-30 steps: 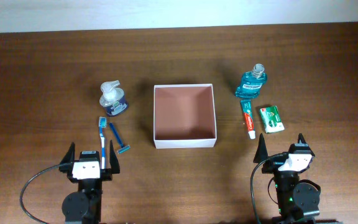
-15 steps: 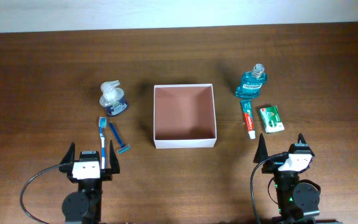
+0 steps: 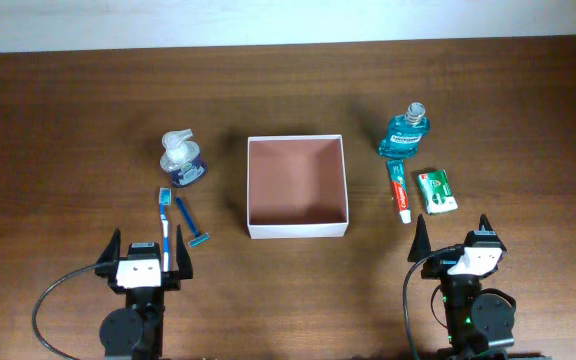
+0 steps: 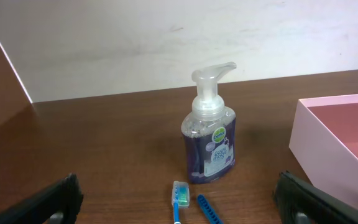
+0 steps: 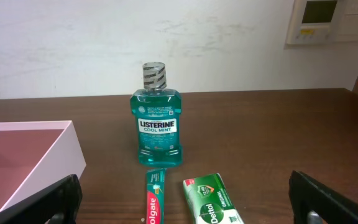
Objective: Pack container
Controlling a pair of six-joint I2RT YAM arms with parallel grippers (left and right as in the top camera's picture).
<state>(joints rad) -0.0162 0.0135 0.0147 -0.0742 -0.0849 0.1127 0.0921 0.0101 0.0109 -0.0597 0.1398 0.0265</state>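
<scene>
The container, a square white box with a reddish-brown inside, stands empty at the table's middle; its wall shows at the right of the left wrist view and its corner at the left of the right wrist view. Left of it stand a soap pump bottle, a blue toothbrush and a blue razor. Right of it are a green mouthwash bottle, a toothpaste tube and a green soap box. My left gripper and right gripper stand open near the front edge, holding nothing.
A pale wall runs behind the table's far edge. A white wall panel hangs at the upper right of the right wrist view. Bare wood lies between the grippers and in front of the container.
</scene>
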